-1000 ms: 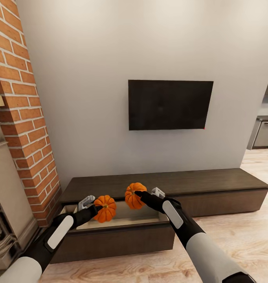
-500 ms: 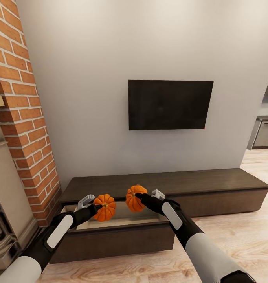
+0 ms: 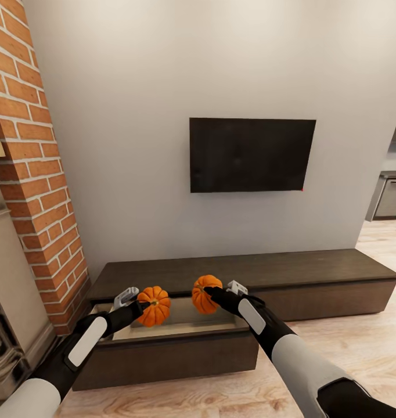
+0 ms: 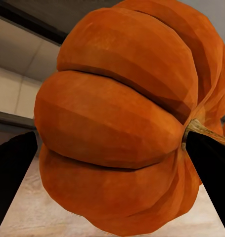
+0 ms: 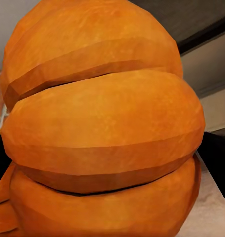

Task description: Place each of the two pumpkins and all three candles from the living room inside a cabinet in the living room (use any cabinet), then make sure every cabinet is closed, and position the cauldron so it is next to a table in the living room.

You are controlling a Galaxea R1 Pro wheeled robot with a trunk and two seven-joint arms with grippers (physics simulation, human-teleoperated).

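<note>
Your left tool (image 3: 141, 306) is clamped on a small round orange ribbed pumpkin (image 3: 154, 306), held above the pulled-out drawer (image 3: 180, 325) of the long low dark-brown wood cabinet (image 3: 250, 270). Your right tool (image 3: 214, 293) grips the second orange ribbed pumpkin (image 3: 205, 294) over the same drawer, nearer its back edge — the two pumpkins hang side by side, apart. In the left wrist view the pumpkin (image 4: 122, 118) sits between dark fingers (image 4: 13, 182), its stem against one of them. The right wrist view shows its pumpkin (image 5: 102, 128) close up. A black flat television (image 3: 251, 154) hangs on the wall above the cabinet, with a red brick column (image 3: 32, 168) at the left.
</note>
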